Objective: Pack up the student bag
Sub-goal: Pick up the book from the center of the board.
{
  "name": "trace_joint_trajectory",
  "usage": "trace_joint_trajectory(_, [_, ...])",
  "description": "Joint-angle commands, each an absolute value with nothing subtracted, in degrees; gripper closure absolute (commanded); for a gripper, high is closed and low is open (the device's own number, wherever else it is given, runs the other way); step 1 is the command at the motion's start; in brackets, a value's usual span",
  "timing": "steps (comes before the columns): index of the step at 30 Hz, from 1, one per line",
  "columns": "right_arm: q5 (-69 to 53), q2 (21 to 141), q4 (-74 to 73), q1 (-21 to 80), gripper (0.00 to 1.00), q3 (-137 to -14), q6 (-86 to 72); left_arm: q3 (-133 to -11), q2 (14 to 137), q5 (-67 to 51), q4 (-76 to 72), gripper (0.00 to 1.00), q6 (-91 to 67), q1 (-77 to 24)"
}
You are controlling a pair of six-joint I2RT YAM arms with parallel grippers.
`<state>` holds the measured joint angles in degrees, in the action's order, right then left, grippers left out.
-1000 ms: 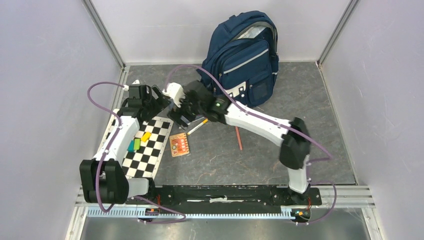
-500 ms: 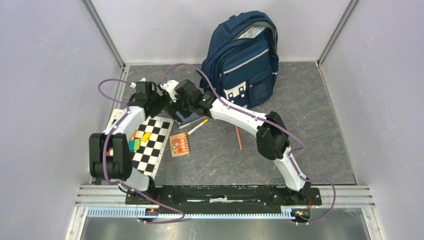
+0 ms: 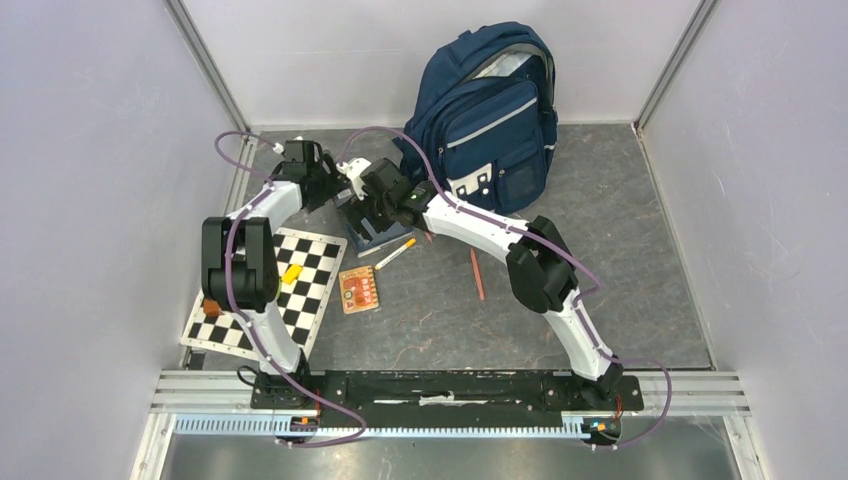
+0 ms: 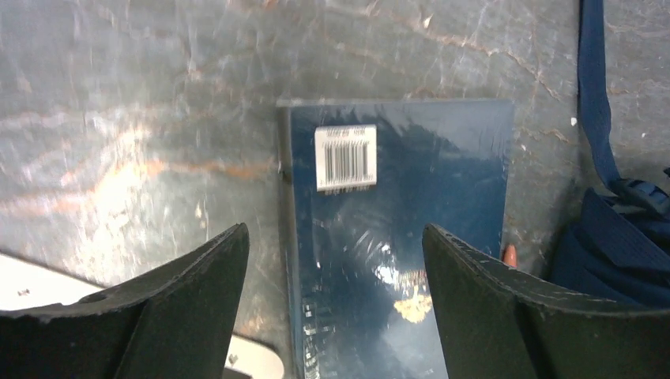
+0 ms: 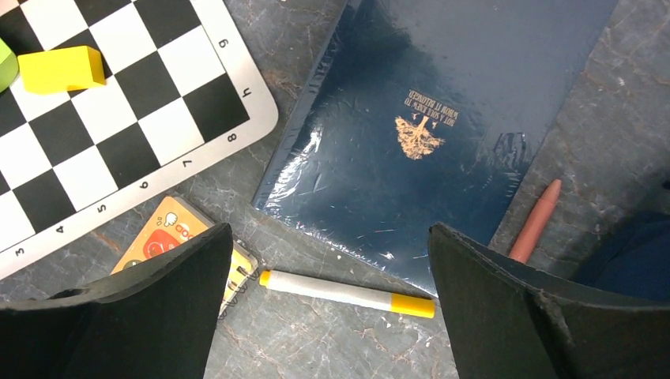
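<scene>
The student bag [image 3: 490,115], navy blue with grey stripes, stands upright against the back wall with its top zip gaping. In front of it a dark blue book [image 3: 372,230] in shiny wrap lies flat on the floor. Both grippers hover over the book. My left gripper [image 4: 333,233] is open, with the book's [image 4: 395,237] left edge below its gap and the bag's strap [image 4: 594,95] to the right. My right gripper [image 5: 329,230] is open above the book's [image 5: 442,118] near corner and a white marker [image 5: 348,294] with yellow ends.
A chessboard [image 3: 290,290] with a yellow block [image 5: 62,69] lies at the left. An orange spiral notepad [image 3: 360,290] lies beside it. A red pencil [image 3: 477,275] lies to the right, and a reddish crayon [image 5: 536,221] next to the book. Walls enclose three sides.
My left arm has swung away from the chessboard and reached toward the book. The right gripper has moved lower over the book. The left jaws have narrowed slightly.
</scene>
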<state>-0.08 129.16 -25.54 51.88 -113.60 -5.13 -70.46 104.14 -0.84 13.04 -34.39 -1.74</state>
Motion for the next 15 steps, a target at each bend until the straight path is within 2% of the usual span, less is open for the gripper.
trace_joint_trajectory(1, [-4.2, 126.2, -22.3, 52.0, 0.03, -112.4, -5.3, -79.0, 107.8, 1.4, 10.6, 0.13, -24.1, -2.0])
trace_joint_trajectory(10, [-9.9, 123.0, -19.3, 52.0, 0.05, -105.2, -1.6, -101.7, 125.3, -5.1, 13.9, 0.12, -18.0, -2.4])
trace_joint_trajectory(15, [-11.6, 120.6, -19.3, 52.2, 0.06, -102.8, 0.9, -106.6, 131.2, -7.5, 16.4, 0.12, -18.4, -3.7])
